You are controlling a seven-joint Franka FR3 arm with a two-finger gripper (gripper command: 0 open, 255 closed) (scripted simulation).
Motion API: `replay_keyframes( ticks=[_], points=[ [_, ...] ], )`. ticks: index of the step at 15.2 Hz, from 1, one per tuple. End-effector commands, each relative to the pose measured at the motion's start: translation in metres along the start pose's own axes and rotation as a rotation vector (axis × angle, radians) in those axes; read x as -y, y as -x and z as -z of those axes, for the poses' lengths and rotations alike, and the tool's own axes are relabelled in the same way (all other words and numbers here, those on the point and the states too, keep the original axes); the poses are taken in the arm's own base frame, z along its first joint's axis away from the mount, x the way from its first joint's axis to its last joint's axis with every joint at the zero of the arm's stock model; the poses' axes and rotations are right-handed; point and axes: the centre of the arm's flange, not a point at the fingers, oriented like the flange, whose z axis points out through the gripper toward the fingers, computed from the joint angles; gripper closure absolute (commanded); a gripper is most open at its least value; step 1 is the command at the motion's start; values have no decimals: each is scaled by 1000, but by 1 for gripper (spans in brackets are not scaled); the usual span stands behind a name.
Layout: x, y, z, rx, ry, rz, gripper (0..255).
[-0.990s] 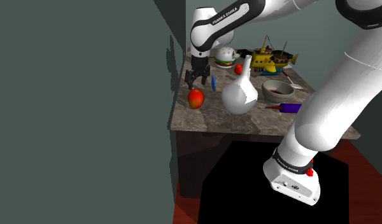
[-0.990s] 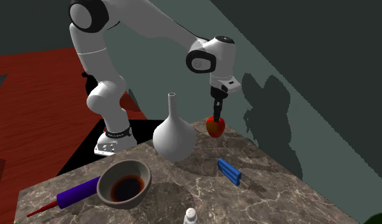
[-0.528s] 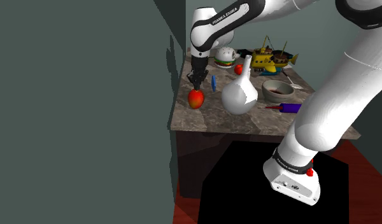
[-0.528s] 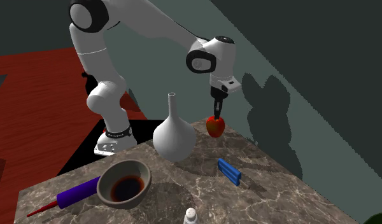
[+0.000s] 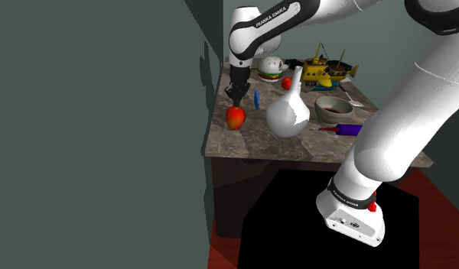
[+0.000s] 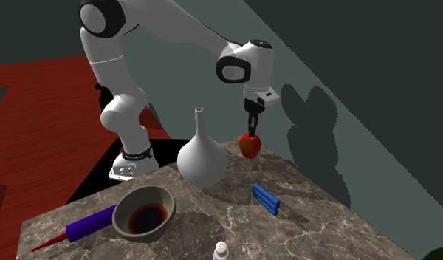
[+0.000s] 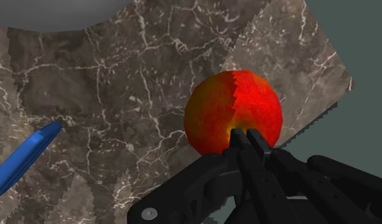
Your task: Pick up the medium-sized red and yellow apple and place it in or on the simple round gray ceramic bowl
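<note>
Here the marble desk (image 5: pixel 247 139) carries a white vase (image 5: pixel 288 115), with a gray bowl (image 5: pixel 328 116) beyond it toward the shoulder view's right. The red and yellow apple (image 5: pixel 235 117) sits near the desk's edge by the wall, well apart from the bowl. The pincer (image 7: pixel 244 136) is closed, its fingertips meeting at the apple's top.

Just beneath the black gripper (image 6: pixel 250 131) sits the round red and yellow apple (image 6: pixel 249 146), with the grey-green wall (image 6: pixel 345 111) close behind. Bare brown marble tabletop (image 7: pixel 132 95) surrounds it. A white long-necked vase (image 6: pixel 201 159) stands between the hand and the round grey bowl (image 6: pixel 144 213).
</note>
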Motion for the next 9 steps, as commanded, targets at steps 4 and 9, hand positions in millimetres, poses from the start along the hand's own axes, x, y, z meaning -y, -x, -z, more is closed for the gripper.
replay_keyframes(
  ticks=[4, 9],
  points=[
    [2, 0, 25, 0, 0, 0, 255],
    [4, 0, 52, 0, 0, 0, 255]
  ],
)
